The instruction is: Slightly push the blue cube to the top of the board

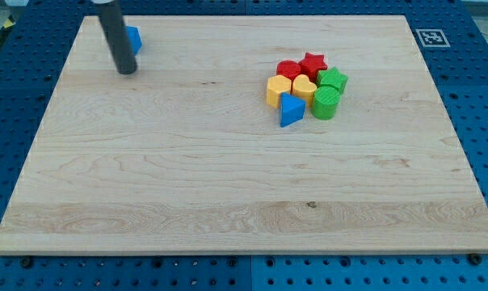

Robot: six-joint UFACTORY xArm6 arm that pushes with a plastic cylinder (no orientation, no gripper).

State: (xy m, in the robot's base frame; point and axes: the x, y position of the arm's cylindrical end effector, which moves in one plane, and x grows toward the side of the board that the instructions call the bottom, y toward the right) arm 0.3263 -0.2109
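The big wooden counter (228, 186) fills most of the view. There is no gripper here, only a dark rod. My tip (127, 71) sits near the view's top left, touching nothing I can be sure of and holding nothing. The blue cube (133, 39) peeks out just behind the rod, near the top edge. Well apart, to the right, a bunch of small blocks sits close together: a red star (313, 63), a red block (288, 69), a green star (334, 79), a green cylinder (326, 103), a yellow heart (305, 86), a yellow block (276, 91) and a blue triangle (290, 110).

A plain dark grey rod is showing, smooth and round like a cylinder, matte along its length with a faint lighter sheen down one side, and my tip (127, 71) is ending blunt and darker.
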